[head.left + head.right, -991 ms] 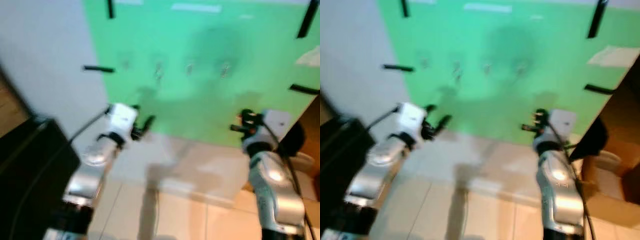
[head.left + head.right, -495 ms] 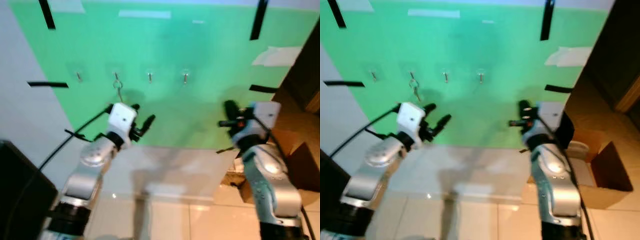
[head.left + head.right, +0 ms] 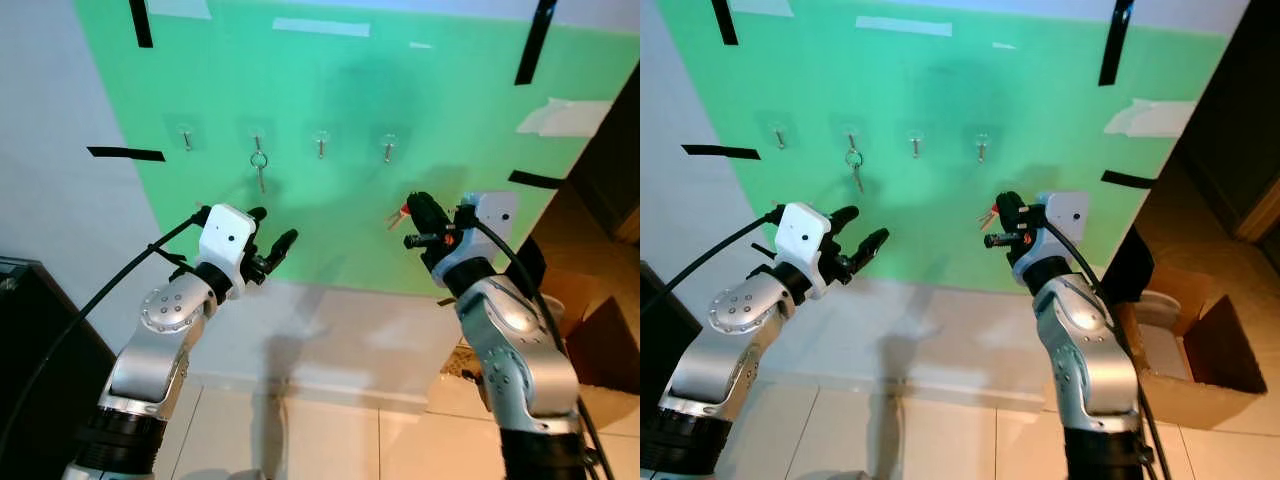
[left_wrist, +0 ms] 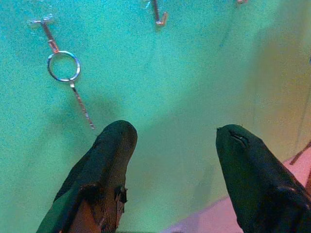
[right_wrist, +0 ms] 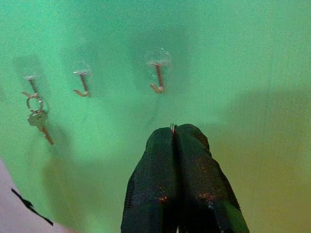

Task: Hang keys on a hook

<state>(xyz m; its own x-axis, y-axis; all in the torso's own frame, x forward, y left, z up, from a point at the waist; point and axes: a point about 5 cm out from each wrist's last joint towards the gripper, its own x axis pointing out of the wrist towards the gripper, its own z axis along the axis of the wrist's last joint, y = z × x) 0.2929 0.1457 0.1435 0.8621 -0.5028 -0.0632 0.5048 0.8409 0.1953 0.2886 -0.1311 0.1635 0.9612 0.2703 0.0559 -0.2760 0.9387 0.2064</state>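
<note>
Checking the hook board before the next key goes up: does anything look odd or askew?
Nothing stands out. Four hooks sit in a row on the green board; a key on a ring hangs straight from the second hook.

Green board (image 3: 400,120) carries four hooks (image 3: 321,143); one key (image 3: 259,165) hangs
</note>
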